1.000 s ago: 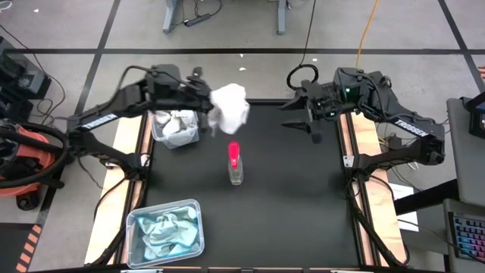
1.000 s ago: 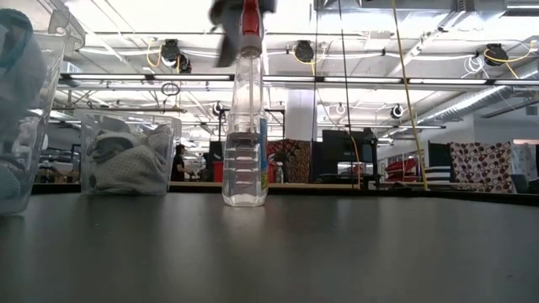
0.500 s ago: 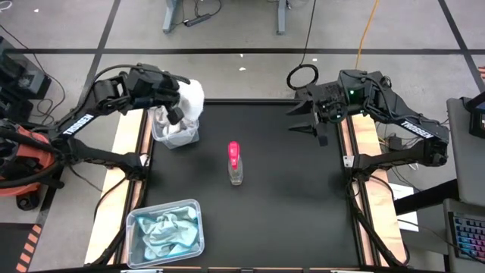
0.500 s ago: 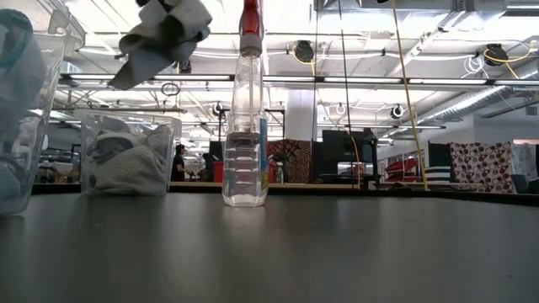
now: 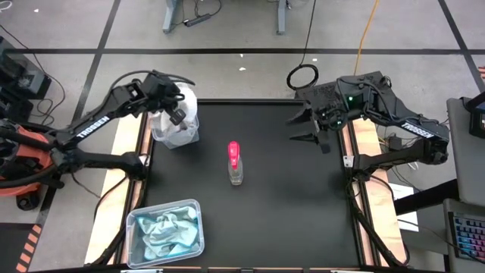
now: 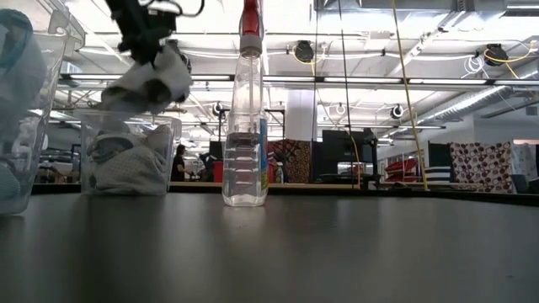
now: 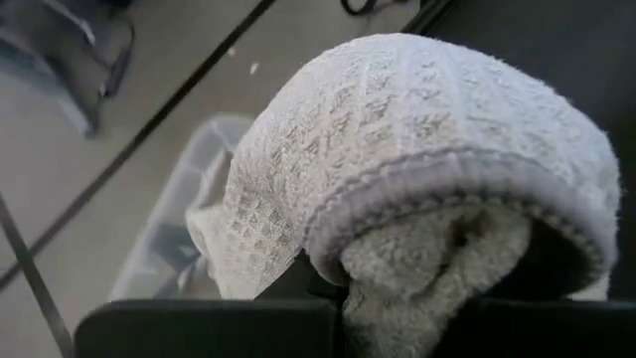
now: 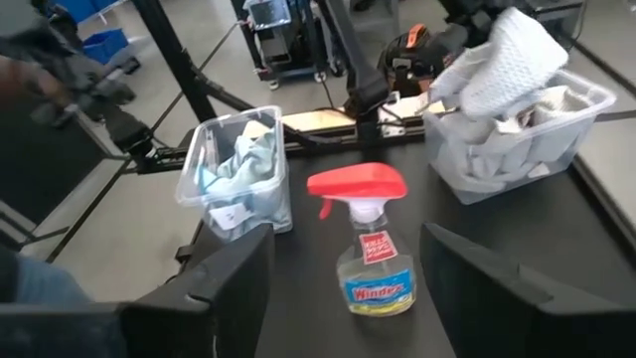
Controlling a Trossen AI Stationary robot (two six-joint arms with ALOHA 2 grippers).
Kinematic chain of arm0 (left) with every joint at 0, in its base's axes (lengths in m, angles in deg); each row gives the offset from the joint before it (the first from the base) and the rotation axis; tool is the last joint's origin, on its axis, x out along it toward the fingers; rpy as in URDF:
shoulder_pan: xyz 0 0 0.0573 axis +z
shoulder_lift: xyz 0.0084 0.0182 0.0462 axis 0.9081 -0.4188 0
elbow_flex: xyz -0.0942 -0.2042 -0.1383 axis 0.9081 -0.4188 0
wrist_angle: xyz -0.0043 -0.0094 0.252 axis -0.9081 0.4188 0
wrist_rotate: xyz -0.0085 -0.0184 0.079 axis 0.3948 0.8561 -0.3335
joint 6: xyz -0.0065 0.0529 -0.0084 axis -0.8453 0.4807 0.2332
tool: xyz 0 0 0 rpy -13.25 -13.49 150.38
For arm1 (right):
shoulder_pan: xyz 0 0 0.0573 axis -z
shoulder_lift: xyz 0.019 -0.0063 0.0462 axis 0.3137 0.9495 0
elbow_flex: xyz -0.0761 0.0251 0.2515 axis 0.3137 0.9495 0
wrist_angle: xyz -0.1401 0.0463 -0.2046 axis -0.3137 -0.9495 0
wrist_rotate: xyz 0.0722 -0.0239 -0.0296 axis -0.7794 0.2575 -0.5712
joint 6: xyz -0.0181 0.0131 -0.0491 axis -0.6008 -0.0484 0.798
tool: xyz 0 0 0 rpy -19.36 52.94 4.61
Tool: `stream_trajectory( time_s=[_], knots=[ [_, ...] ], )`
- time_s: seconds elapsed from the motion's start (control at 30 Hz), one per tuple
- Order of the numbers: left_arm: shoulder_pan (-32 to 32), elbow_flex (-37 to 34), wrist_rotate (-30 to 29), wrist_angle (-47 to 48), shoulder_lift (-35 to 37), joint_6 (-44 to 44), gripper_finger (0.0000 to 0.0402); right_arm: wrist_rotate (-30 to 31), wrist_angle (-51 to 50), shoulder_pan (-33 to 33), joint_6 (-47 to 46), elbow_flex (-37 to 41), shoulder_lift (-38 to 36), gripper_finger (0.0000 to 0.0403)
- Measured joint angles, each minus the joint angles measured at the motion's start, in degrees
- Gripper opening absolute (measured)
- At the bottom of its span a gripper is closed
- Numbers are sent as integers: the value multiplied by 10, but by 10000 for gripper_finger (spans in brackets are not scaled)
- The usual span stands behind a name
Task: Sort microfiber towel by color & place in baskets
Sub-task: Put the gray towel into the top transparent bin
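Note:
My left gripper [image 5: 176, 114] is shut on a white waffle-weave towel [image 5: 186, 101], held over the far-left clear bin [image 5: 155, 136], which holds other white towels. The towel also shows in the low view [image 6: 152, 80], the left wrist view [image 7: 417, 149] and the right wrist view [image 8: 502, 60]. The near-left bin [image 5: 136, 220] holds light blue towels [image 5: 167, 231]. My right gripper [image 5: 305, 127] is open and empty above the table's far right part. My left gripper pinches a bunched fold of the white towel [image 7: 397, 268] between its two fingers, with several layers rolled over them. The fingers come from above, slanting down. The towel hangs clear of the table just over the bin's rim [image 6: 126, 116]; I cannot tell whether it touches the towels inside.
A clear spray bottle with a pink-red top [image 5: 236, 163] stands upright at the table's middle, also shown in the low view [image 6: 245, 126]. The black table [image 5: 288, 212] is bare to the right of and nearer than the bottle.
My left gripper has carried the white towel toward the table's left edge, from beside the far-left bin to over it, and then down toward the bin's rim. It has stayed shut on the towel, which now hangs bunched over the bin.

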Motion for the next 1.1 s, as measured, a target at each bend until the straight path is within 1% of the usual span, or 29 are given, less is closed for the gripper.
stream_trajectory(
  time_s=[0.2,0.37,0.53,0.73,0.87,1.1],
  knots=[
    [50,-86,19,-32,1,-12,18,3,-13,-21,-16,0,0,242],
    [94,-143,35,-41,0,-15,18,4,-17,-39,-25,0,0,242],
    [124,-190,66,-72,-2,-15,20,37,-17,-55,-25,0,0,242],
    [136,-220,83,-85,-25,-11,26,48,-16,-59,-30,0,0,242],
    [136,-222,86,-85,-57,-9,28,53,-16,-59,-32,0,0,242],
    [136,-219,118,-83,-101,2,29,61,-16,-59,-41,0,0,242]
  ],
)
